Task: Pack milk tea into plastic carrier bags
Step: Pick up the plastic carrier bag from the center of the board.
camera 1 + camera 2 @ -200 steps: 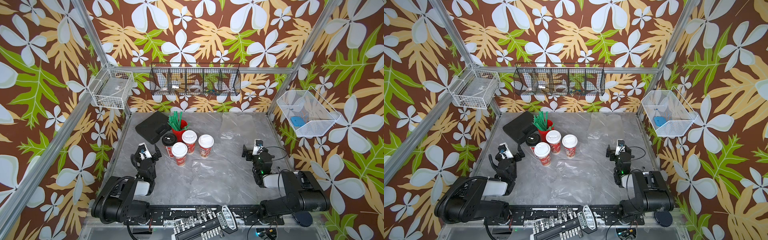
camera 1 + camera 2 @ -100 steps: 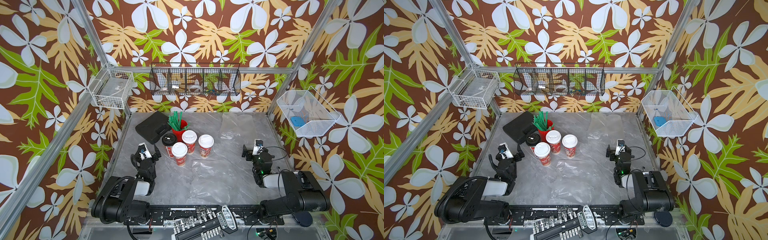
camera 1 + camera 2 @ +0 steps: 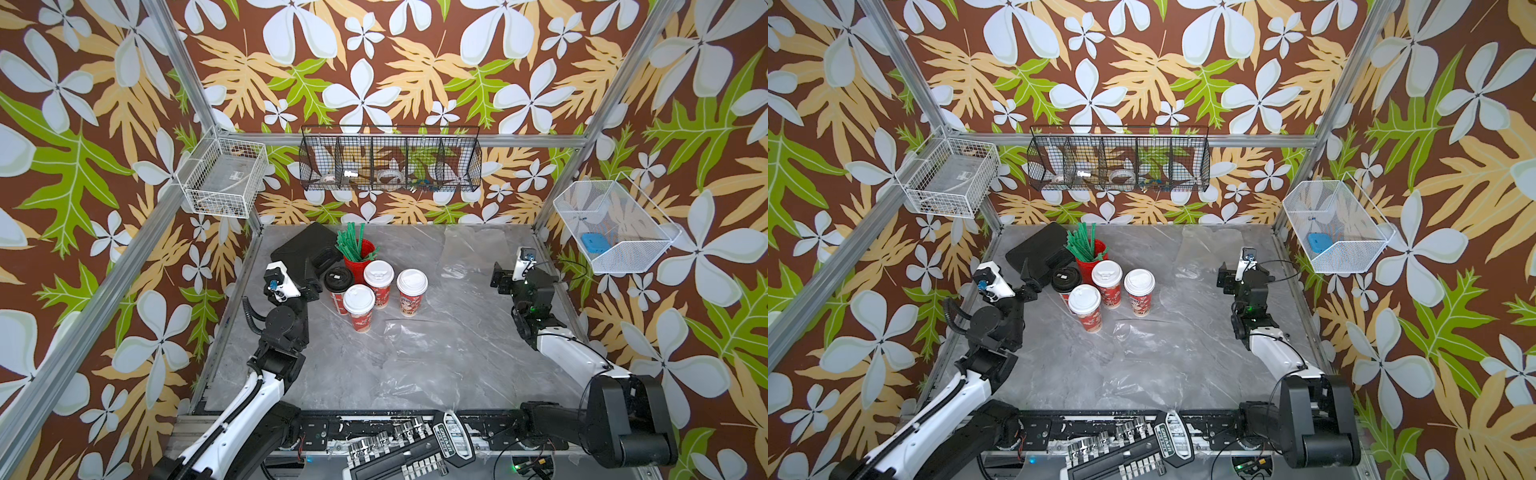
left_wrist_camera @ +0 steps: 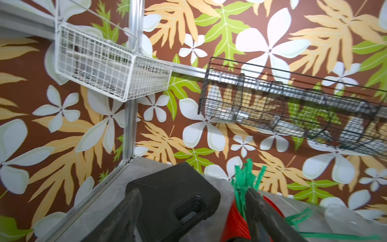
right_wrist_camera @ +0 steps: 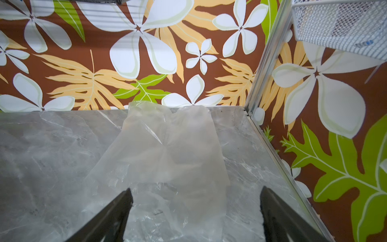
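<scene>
Four milk tea cups stand in a cluster at the table's left middle in both top views: one black-lidded (image 3: 338,279) and three white-lidded (image 3: 378,273) (image 3: 412,282) (image 3: 359,299). A clear plastic carrier bag (image 3: 465,245) (image 5: 167,150) lies flat at the back right. Another crinkled one (image 3: 415,336) lies in the middle. My left gripper (image 3: 311,279) (image 4: 192,191) stands open just left of the cups, pointing at the black case, with nothing between its fingers. My right gripper (image 3: 498,276) (image 5: 195,190) is wide open and empty, over the near end of the back bag.
A black case (image 3: 305,249) lies at the back left, beside a red cup of green straws (image 3: 357,255). Wire baskets hang on the left wall (image 3: 222,178), the back wall (image 3: 390,160) and the right wall (image 3: 611,226).
</scene>
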### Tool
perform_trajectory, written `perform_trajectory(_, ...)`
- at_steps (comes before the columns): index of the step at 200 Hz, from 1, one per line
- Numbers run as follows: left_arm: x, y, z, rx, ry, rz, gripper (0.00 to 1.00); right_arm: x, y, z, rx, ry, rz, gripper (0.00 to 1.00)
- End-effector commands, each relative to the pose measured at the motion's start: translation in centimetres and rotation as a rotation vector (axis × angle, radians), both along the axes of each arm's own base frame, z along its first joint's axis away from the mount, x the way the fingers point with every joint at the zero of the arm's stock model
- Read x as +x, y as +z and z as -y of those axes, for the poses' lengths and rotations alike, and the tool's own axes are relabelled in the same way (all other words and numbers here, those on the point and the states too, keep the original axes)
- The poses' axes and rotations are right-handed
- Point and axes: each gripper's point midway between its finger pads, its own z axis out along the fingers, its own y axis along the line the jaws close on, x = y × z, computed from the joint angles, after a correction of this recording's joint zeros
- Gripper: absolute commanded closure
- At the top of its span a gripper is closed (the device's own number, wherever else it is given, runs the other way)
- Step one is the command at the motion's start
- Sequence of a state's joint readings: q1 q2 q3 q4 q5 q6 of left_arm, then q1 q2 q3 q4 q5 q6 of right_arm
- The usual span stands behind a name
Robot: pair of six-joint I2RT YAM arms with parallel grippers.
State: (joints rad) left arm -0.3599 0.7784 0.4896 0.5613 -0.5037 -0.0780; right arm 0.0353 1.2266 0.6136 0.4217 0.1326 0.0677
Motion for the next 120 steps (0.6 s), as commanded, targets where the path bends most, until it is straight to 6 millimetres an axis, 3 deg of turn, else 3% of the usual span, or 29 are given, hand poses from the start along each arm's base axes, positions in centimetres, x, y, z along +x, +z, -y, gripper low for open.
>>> perform_trajectory(1,-0.5,-1.3,3.3,0.048,-0.122,-0.173,0.25,-1.9,-2.4,-0.4,0.014,-0.026,-0.179,0.06)
perform_trajectory(26,-2.1,-0.3,9.8,0.062,-0.317,-0.254,0.27,-3.3,-1.9,-1.1,0.060,-0.051,-0.243,0.06)
perform_trajectory(39,-3.2,-0.1,14.2,0.095,-0.428,-0.295,0.27,-4.0,-1.5,-1.0,0.105,-0.075,-0.247,0.07)
perform_trajectory(58,-5.5,-1.3,21.7,0.200,-0.605,-0.408,0.27,-4.9,-0.6,-0.2,0.151,-0.138,-0.240,0.07)
perform_trajectory(90,-9.7,-7.0,31.4,0.350,-0.817,-0.708,0.33,-6.9,1.0,1.7,0.162,-0.267,-0.249,0.06)
perform_trajectory(102,-11.5,-9.3,33.7,0.391,-0.882,-0.803,0.36,-7.6,1.5,2.5,0.155,-0.317,-0.249,0.04)
perform_trajectory(120,-12.9,-12.0,35.7,0.405,-0.921,-0.906,0.36,-8.6,1.8,3.8,0.144,-0.397,-0.248,0.03)
